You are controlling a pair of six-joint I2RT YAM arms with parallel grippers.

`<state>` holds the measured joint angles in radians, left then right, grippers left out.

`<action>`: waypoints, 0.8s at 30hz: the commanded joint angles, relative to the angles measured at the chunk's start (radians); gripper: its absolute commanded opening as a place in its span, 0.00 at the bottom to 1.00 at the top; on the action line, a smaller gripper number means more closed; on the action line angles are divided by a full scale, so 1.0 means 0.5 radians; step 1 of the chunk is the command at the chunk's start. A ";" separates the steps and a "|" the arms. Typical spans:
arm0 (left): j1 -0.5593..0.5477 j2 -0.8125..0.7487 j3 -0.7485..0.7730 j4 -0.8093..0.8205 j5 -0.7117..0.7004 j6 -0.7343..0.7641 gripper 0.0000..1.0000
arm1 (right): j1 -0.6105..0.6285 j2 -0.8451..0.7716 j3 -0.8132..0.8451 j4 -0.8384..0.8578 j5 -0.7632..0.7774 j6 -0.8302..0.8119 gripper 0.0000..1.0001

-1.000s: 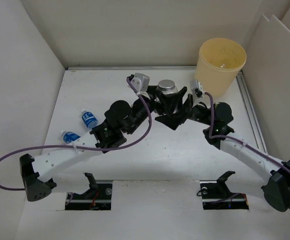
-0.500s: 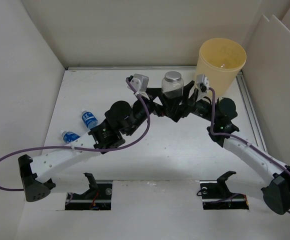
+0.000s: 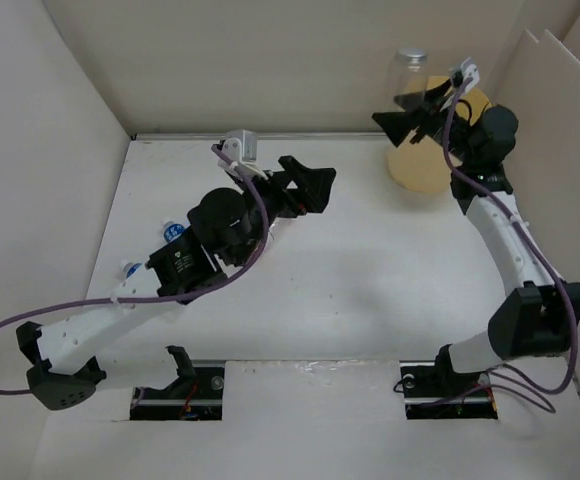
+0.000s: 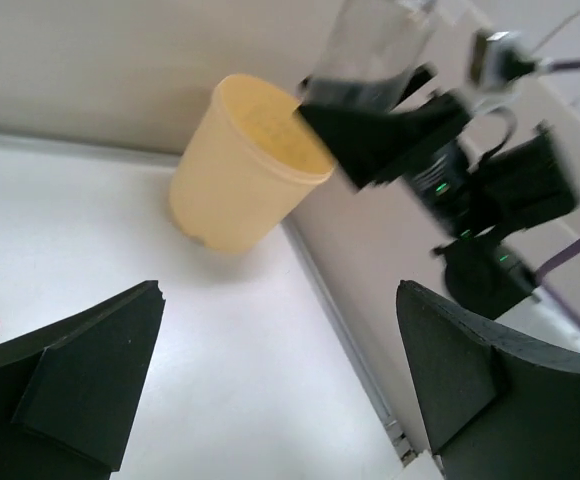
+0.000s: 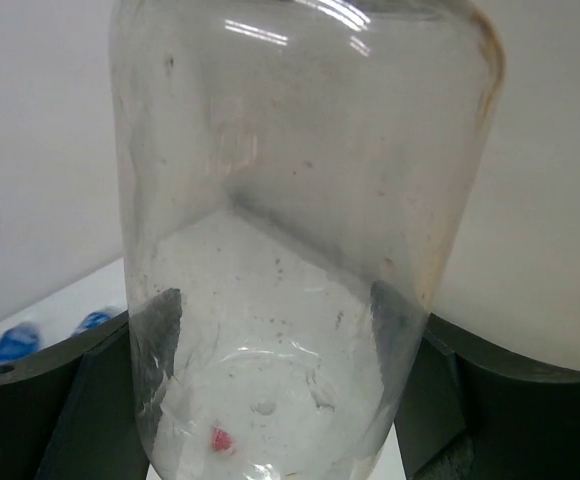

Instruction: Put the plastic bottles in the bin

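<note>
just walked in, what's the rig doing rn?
The right hand holds the short unlabelled clear bottle raised high by the pale yellow bin, not yet dropped in; whether it is right over the opening I cannot tell. The left hand hangs open and empty over the table. A blue-label bottle and a second one lie at the left, partly hidden by the left arm.

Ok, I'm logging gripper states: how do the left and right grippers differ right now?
The left gripper is open and empty; the right gripper is shut on the unlabelled clear bottle. The left gripper hangs over the middle of the table, while the right gripper is lifted up by the bin. Both have black two-finger jaws.
</note>
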<state>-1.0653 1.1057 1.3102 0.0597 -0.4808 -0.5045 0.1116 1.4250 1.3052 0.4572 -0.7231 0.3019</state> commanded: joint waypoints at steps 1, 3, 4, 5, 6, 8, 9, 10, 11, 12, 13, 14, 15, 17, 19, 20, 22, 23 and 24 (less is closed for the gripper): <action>0.099 0.190 0.128 -0.557 -0.063 -0.245 1.00 | -0.204 0.184 0.395 -0.227 -0.084 -0.095 0.09; 0.151 0.353 0.174 -0.754 -0.045 -0.304 1.00 | -0.345 0.371 0.518 -0.276 -0.085 -0.095 0.10; 0.152 0.399 0.175 -0.788 -0.020 -0.304 1.00 | -0.385 0.435 0.646 -0.301 -0.085 -0.095 0.10; 0.182 0.442 0.175 -0.806 0.004 -0.304 1.00 | -0.419 0.569 0.708 -0.301 -0.085 -0.095 0.10; 0.222 0.506 0.175 -0.828 0.026 -0.304 1.00 | -0.480 0.635 0.776 -0.352 -0.085 -0.095 0.10; 0.265 0.525 0.175 -0.828 0.078 -0.255 1.00 | -0.536 0.748 0.936 -0.353 -0.103 -0.095 0.11; 0.296 0.550 0.153 -0.801 0.112 -0.255 1.00 | -0.557 0.837 0.976 -0.380 -0.103 -0.095 0.11; 0.357 0.550 0.135 -0.755 0.188 -0.222 1.00 | -0.579 0.877 1.012 -0.381 -0.085 -0.095 0.12; 0.385 0.550 0.135 -0.727 0.228 -0.170 1.00 | -0.606 0.923 1.104 -0.381 -0.085 -0.095 0.12; 0.412 0.550 0.104 -0.703 0.265 -0.148 1.00 | -0.607 1.012 1.160 -0.423 -0.085 -0.095 0.13; 0.458 0.550 0.086 -0.681 0.305 -0.148 1.00 | -0.628 1.055 1.209 -0.442 -0.085 -0.095 0.13; 0.480 0.550 0.086 -0.681 0.323 -0.120 1.00 | -0.628 1.095 1.306 -0.460 -0.085 -0.095 0.15; 0.480 0.550 0.086 -0.681 0.324 -0.093 1.00 | -0.628 1.138 1.359 -0.494 -0.085 -0.095 0.22; 0.535 0.550 0.086 -0.681 0.324 -0.074 1.00 | -0.646 1.236 1.463 -0.521 -0.085 -0.095 0.97; 0.556 0.550 0.086 -0.681 0.305 -0.056 1.00 | -0.647 1.255 1.488 -0.522 -0.085 -0.095 1.00; 0.593 0.550 0.086 -0.729 0.287 -0.056 1.00 | -0.647 1.255 1.488 -0.522 -0.085 -0.095 1.00; 0.645 0.574 0.110 -0.773 0.287 -0.056 1.00 | -0.647 1.212 1.510 -0.522 -0.085 -0.131 1.00; 0.697 0.596 0.110 -0.773 0.287 -0.056 1.00 | -0.647 1.151 1.510 -0.522 -0.085 -0.131 1.00; 0.719 0.620 0.128 -0.794 0.287 -0.025 1.00 | -0.647 1.114 1.492 -0.522 -0.045 -0.131 1.00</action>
<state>-0.7471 1.4242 1.3502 -0.3172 -0.3347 -0.5499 -0.2096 2.0827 1.9919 0.1593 -0.7479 0.2565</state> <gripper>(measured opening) 0.997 0.998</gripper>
